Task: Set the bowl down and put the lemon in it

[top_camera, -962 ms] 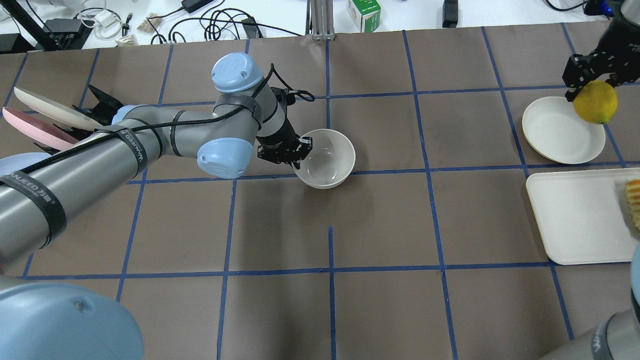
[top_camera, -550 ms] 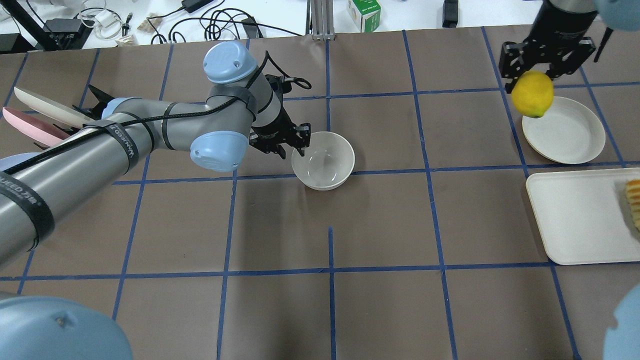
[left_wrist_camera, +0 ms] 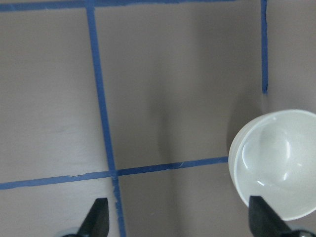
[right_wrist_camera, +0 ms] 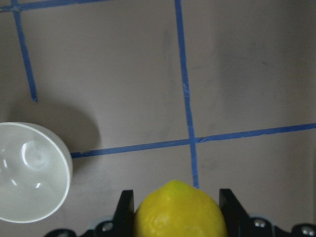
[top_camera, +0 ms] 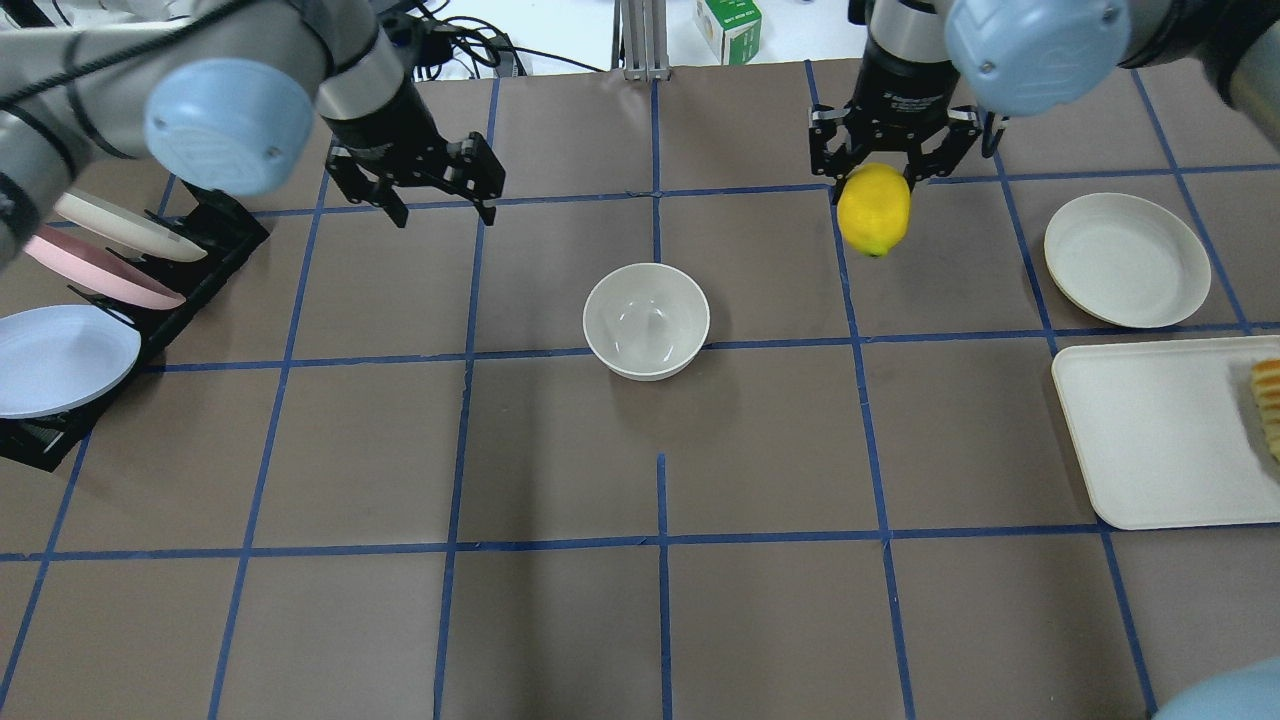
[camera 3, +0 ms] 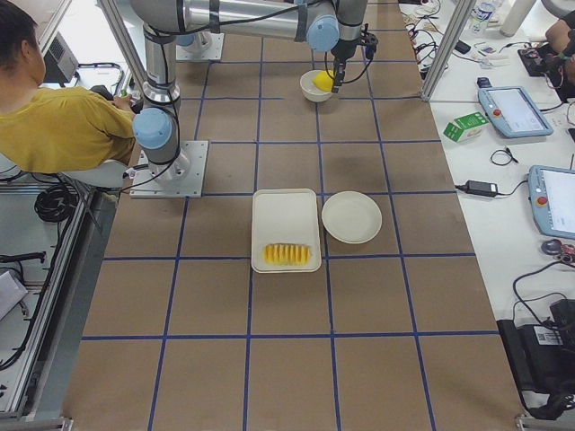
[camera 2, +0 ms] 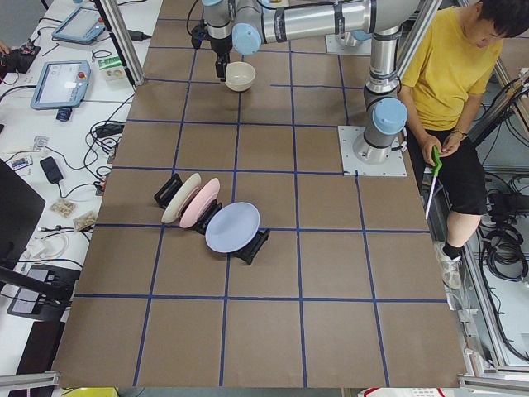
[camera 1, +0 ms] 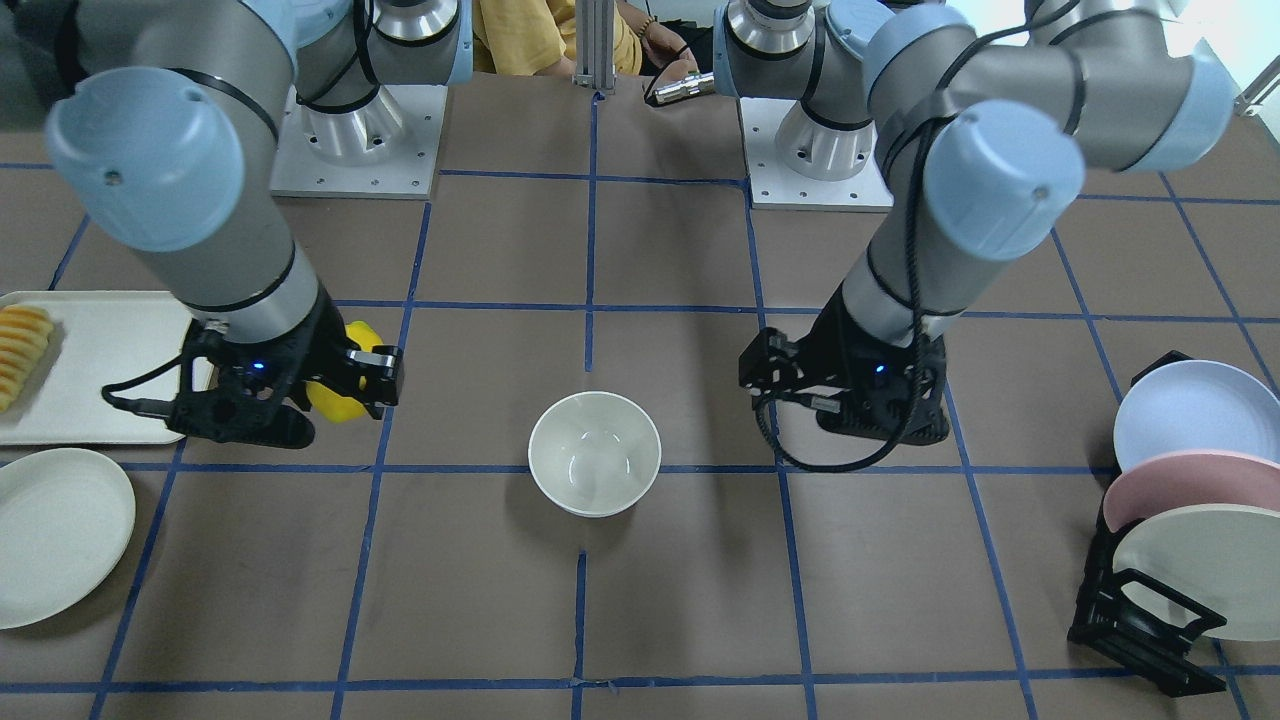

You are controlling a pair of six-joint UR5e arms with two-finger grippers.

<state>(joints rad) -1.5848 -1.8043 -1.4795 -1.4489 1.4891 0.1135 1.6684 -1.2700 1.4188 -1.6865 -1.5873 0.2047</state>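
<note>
The off-white bowl [top_camera: 646, 320] stands upright and empty at the table's middle; it also shows in the front view [camera 1: 594, 452] and in both wrist views [left_wrist_camera: 276, 163] [right_wrist_camera: 29, 173]. My left gripper [top_camera: 445, 205] is open and empty, raised above the table, to the left of and beyond the bowl. In its wrist view the fingertips [left_wrist_camera: 98, 219] are spread wide. My right gripper [top_camera: 875, 190] is shut on the yellow lemon [top_camera: 874, 208] and holds it in the air to the right of the bowl. The lemon fills the bottom of the right wrist view [right_wrist_camera: 180, 212].
A flat off-white plate [top_camera: 1127, 260] and a white tray [top_camera: 1150, 430] with a ridged golden bread lie at the right. A black rack [top_camera: 200, 250] with blue, pink and cream plates stands at the left. A person in yellow [camera 2: 450, 74] sits behind the robot.
My left gripper let go of the bowl, opened and moved away up and to the left. My right gripper carried the lemon leftward from over the plate towards the bowl.
</note>
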